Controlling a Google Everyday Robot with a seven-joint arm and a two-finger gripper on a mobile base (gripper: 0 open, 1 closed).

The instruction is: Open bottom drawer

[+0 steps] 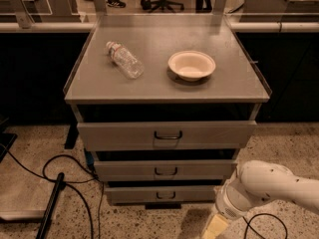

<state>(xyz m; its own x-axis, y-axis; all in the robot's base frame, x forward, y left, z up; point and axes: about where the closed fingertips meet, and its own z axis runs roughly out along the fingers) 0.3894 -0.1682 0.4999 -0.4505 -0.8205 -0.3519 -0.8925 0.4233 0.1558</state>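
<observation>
The grey cabinet has three drawer fronts. The bottom drawer (162,194) is the lowest and smallest front, with a small dark loop handle (165,195) at its centre, and it stands shut. My white arm (261,189) reaches in from the lower right. My gripper (215,228) is at the bottom edge, low over the floor, to the right of and below the bottom drawer, apart from the handle. Its white housing and pale tan end show.
The middle drawer (164,170) and top drawer (167,135) sit above. A plastic bottle (123,59) lies and a cream bowl (192,65) stands on the cabinet top (149,86). Black cables (60,176) and a dark bar (51,206) lie on the floor at left.
</observation>
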